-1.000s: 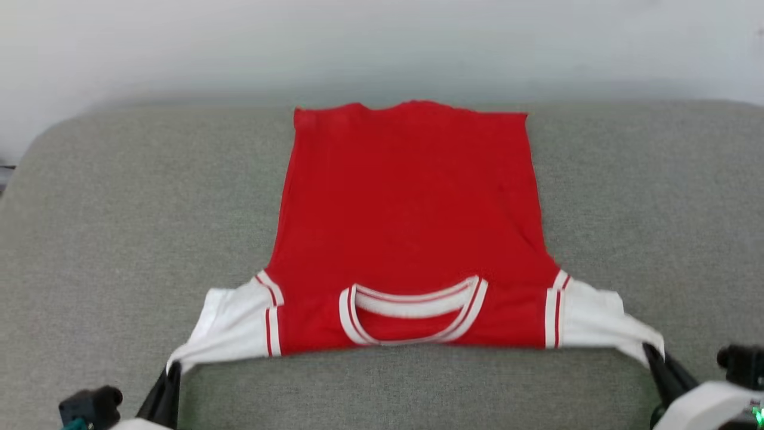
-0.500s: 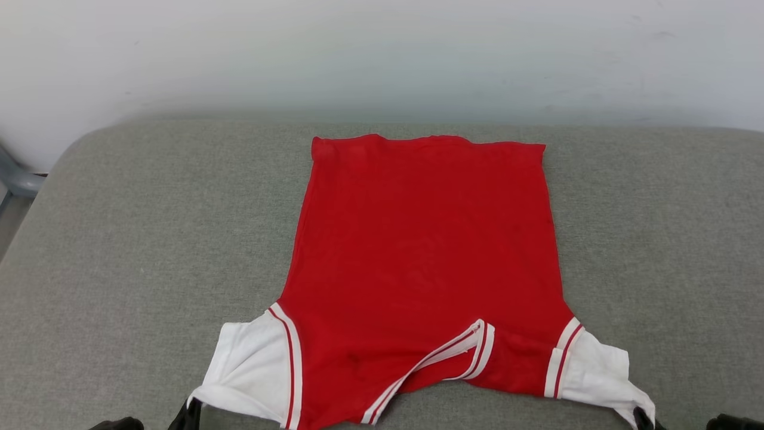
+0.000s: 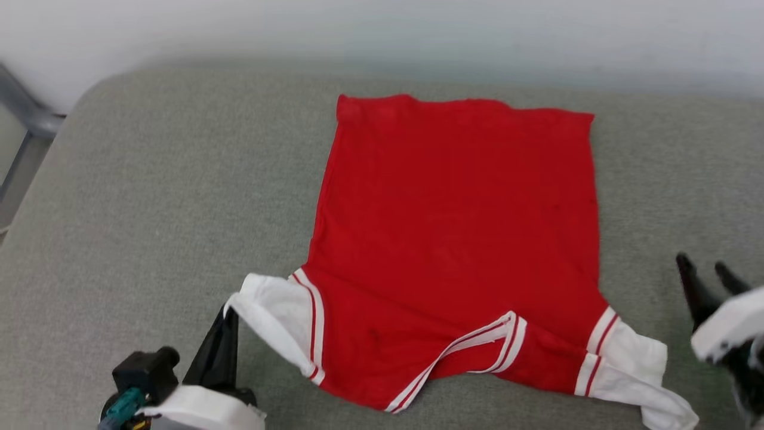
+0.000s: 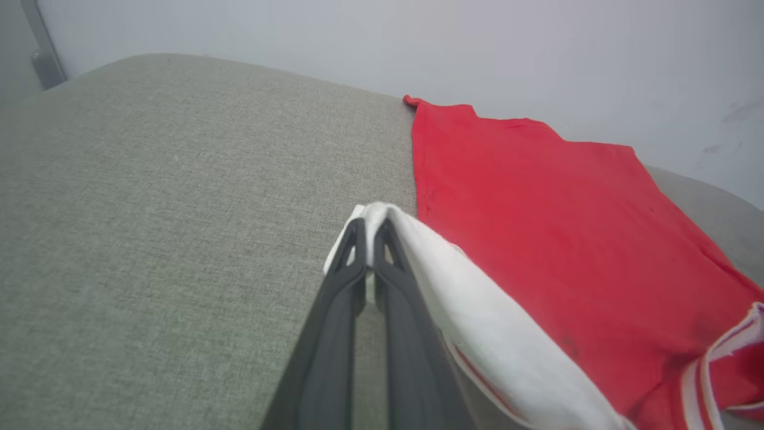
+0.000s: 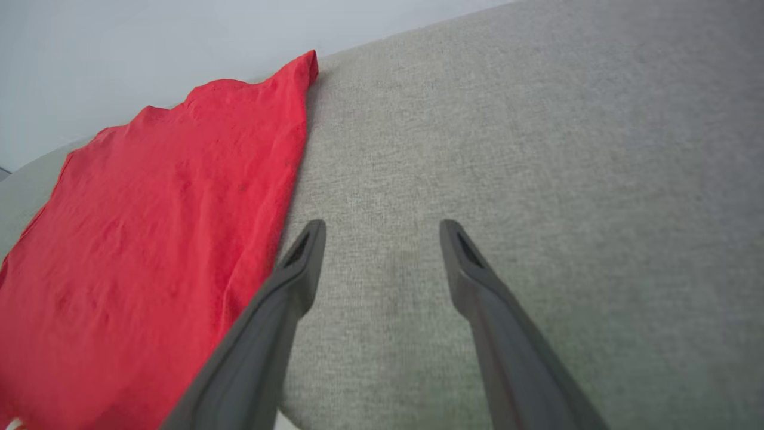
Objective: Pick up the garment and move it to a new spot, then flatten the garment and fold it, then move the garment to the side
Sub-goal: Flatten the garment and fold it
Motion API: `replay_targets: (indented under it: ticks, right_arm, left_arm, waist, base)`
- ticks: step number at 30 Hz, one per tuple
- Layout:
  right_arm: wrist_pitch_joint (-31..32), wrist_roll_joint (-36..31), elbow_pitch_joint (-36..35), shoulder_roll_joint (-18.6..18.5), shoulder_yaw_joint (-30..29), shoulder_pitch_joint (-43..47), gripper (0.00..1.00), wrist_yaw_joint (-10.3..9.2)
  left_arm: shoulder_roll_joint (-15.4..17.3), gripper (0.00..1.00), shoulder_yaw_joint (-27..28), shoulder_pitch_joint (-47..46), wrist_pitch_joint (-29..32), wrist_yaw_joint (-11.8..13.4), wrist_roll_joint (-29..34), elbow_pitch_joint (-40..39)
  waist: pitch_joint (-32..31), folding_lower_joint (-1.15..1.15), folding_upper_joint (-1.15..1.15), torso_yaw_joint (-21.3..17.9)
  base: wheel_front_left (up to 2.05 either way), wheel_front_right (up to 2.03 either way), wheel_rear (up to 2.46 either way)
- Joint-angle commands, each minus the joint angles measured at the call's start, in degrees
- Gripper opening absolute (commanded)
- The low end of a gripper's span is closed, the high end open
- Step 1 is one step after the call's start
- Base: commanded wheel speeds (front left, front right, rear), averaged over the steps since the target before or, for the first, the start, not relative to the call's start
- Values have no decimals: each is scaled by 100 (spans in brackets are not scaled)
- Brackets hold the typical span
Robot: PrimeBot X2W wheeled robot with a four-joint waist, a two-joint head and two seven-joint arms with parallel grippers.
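While my left jaws pinch the red jersey's white sleeve and my right jaws gape empty, I'd say I'm flattening. Next, I should draw that sleeve out flat.

Head view: the right gripper appears blurred, its pale body cut off by the right edge, while one white sleeve tip of the garment runs past the bottom edge. Both wrist views crop the garment; its underside lies hidden against the surface.

A grey fabric cushion meets a plain pale wall.
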Motion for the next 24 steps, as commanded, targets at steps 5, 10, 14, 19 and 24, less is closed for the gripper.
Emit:
replay_targets:
  ticks: [5, 10, 14, 19, 24]
  right_arm:
    - [975, 223, 727, -474, 275, -1568, 100, -4]
    - [1702, 94, 1286, -764, 524, -2892, 100, -4]
    - [2242, -170, 1721, -911, 552, -3864, 100, -4]
    - [2643, -572, 2153, -951, 501, -4779, 100, -4]
    - [2796, -914, 2561, -979, 503, -5305, 100, -4]
  left_arm:
    - [-135, 0, -94, -443, -89, 40, 217, -484]
    - [-318, 0, -243, -809, -121, 9, 367, -815]
    - [-479, 0, -395, -1090, -129, -87, 468, -939]
    - [-678, 0, -477, -1345, -153, -248, 531, -939]
    - [-768, 0, -470, -1498, -163, -392, 619, -873]
  waist:
    - [777, -1, 0, 444]
    - [1308, -1, 0, 764]
    - [1723, -1, 0, 1014]
    - [2155, -1, 0, 1233]
    - [2458, -1, 0, 1343]
  base:
    - [0, 0, 0]
    - [0, 0, 0]
    - [0, 0, 0]
    - [0, 0, 0]
    - [0, 0, 0]
